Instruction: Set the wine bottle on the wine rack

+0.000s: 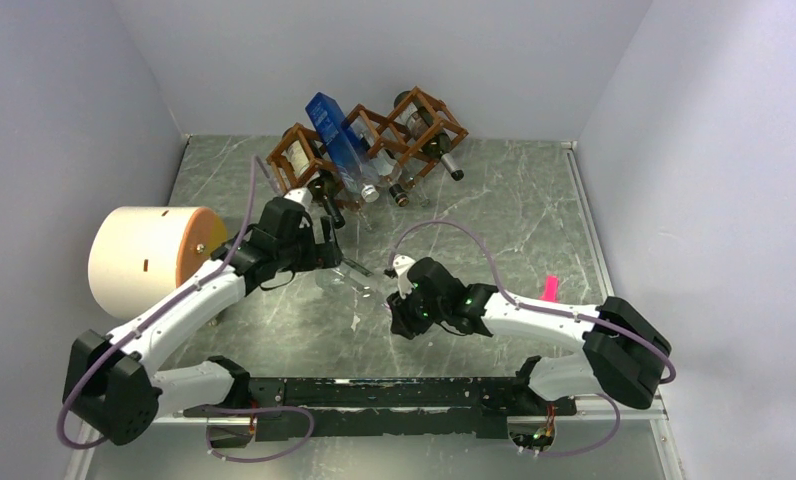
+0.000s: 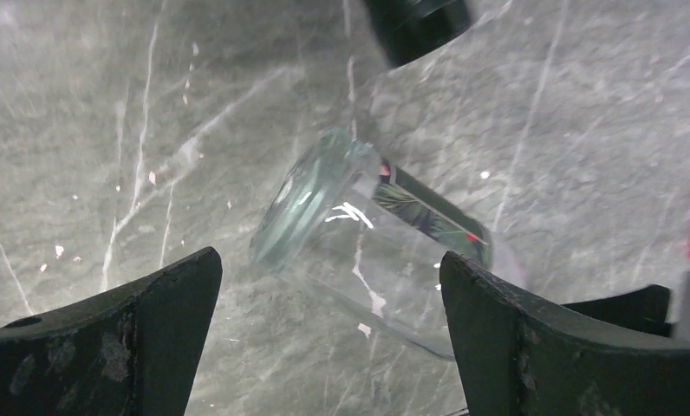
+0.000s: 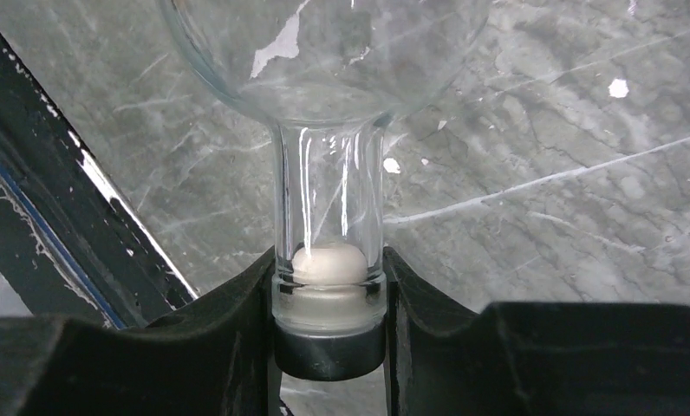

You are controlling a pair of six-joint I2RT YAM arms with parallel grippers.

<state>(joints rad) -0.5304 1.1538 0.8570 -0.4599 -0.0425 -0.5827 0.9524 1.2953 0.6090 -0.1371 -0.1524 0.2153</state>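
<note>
Right wrist view: the right gripper (image 3: 328, 295) was clenched on the neck of the clear wine bottle (image 3: 324, 52). The left gripper (image 2: 328, 277) stood released, short of its base. The bottle was held mid-table, well apart from the wine rack (image 1: 414, 97); racking was not yet done.

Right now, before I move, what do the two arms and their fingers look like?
The left arm and right arm match: white link shells, black joint housings, a mauve cable looping along each. A small green light glows on the right arm's wrist. The fingers are black, broad and curved, with scuffed, pale-flecked surfaces.
</note>
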